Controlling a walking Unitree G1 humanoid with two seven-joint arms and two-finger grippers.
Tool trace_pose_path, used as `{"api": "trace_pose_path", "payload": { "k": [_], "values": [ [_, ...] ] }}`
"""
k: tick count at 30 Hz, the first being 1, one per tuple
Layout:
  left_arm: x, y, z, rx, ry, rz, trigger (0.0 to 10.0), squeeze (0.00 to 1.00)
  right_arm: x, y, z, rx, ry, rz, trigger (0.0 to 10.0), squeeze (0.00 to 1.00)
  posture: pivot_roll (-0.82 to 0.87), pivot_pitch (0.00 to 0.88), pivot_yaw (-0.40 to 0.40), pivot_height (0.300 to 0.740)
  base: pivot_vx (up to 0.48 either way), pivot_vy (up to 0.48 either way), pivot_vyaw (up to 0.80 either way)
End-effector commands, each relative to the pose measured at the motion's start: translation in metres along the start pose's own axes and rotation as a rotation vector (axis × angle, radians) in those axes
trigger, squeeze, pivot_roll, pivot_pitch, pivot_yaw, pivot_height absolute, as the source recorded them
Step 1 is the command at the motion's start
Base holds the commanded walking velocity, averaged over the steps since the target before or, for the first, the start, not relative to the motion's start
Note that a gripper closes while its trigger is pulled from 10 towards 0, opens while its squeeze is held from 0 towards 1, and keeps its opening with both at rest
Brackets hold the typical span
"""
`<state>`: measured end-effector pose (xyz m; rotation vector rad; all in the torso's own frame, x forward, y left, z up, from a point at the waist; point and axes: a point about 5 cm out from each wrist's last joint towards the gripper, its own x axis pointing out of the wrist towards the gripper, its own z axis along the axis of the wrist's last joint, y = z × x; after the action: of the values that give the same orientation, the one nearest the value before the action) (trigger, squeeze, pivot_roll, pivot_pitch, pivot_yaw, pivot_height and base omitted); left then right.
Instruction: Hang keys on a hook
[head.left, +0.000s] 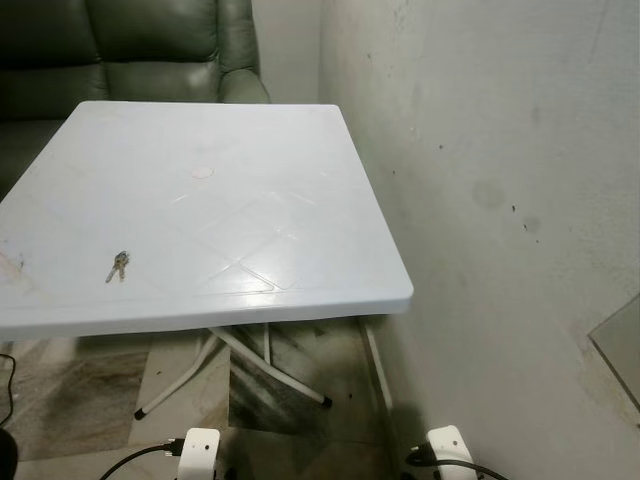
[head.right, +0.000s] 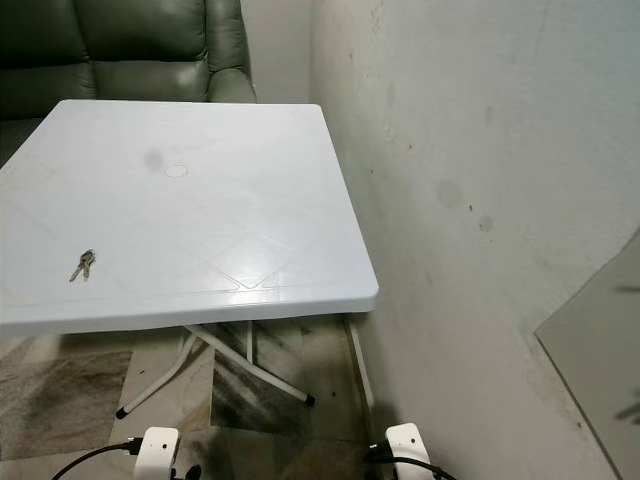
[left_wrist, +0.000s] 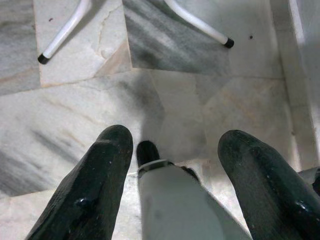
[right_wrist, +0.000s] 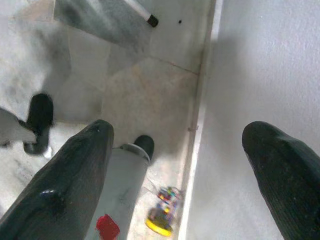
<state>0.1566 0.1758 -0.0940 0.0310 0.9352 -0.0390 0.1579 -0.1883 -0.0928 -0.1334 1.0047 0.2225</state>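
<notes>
Hands (left_wrist: 172, 165) (right_wrist: 177, 165) low, fingers apart

**Glossy plastic, worn plaster, veined stone**

The table (head.left: 300, 200) has a white moulded plastic top, smooth and slightly glossy, with raised diamond lines and a bright sheen near its front edge. Its legs (head.left: 270, 365) look like white-painted metal tube with black caps. The keys (head.left: 117, 265) are dull silvery metal. The sofa (head.left: 150, 50) behind is dark green leather or imitation leather, smooth with a soft shine. The wall (head.left: 500, 150) is matt, pale plaster, rough in places and speckled with dark marks and stains. The floor (left_wrist: 175, 100) is polished stone, grey-veined like marble. The left gripper (left_wrist: 172, 165) and right gripper (right_wrist: 180, 145) have black fingers with a faintly textured, semi-gloss surface.
</notes>
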Motion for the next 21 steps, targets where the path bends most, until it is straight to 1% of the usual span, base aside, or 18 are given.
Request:
{"api": "trace_pose_path", "payload": {
  "k": [1,6,7,8,10,19,21],
  "values": [
    [-0.002,0.0012,-0.0068,-0.003,0.018,-0.001,10.0,0.0,0.0014,-0.0006,0.0077,-0.023,-0.019,0.002,10.0,0.0,-0.09,0.0,-0.063,0.74,0.0,0.0,0.8],
    [-0.0021,-0.0008,-0.008,-0.002,0.021,-0.006,10.0,0.0,0.0013,-0.0008,0.0079,-0.02,-0.019,0.003,10.0,0.0,-0.09,0.0,-0.067,0.74,0.0,0.0,0.8],
    [-0.0021,-0.0011,-0.008,-0.006,0.021,-0.007,10.0,0.0,0.0013,-0.0012,0.0082,-0.005,-0.024,0.002,10.0,0.0,-0.09,0.0,-0.068,0.74,0.0,0.0,0.8],
    [-0.0021,-0.0012,-0.0081,-0.008,0.022,-0.007,10.0,0.0,0.0011,-0.0023,0.0081,0.019,-0.026,-0.006,10.0,0.0,-0.09,0.0,-0.067,0.74,0.0,0.0,0.0],
    [-0.002,-0.0013,-0.008,-0.018,0.022,-0.008,10.0,0.0,0.001,-0.0036,0.0086,0.03,-0.029,-0.014,10.0,0.0,-0.09,0.0,-0.068,0.74,0.0,0.0,0.0],
    [-0.0017,-0.0007,-0.0072,-0.031,0.021,-0.005,10.0,0.0,0.001,-0.0042,0.0093,0.03,-0.03,-0.015,10.0,0.0,-0.09,0.0,-0.068,0.74,0.0,0.0,0.0],
    [-0.0012,-0.0001,-0.0051,-0.046,0.016,0.0,10.0,0.0,0.0009,-0.0038,0.008,0.042,-0.028,-0.02,10.0,0.0,-0.09,0.0,-0.064,0.74,0.0,0.381,0.0]
  ]
}}
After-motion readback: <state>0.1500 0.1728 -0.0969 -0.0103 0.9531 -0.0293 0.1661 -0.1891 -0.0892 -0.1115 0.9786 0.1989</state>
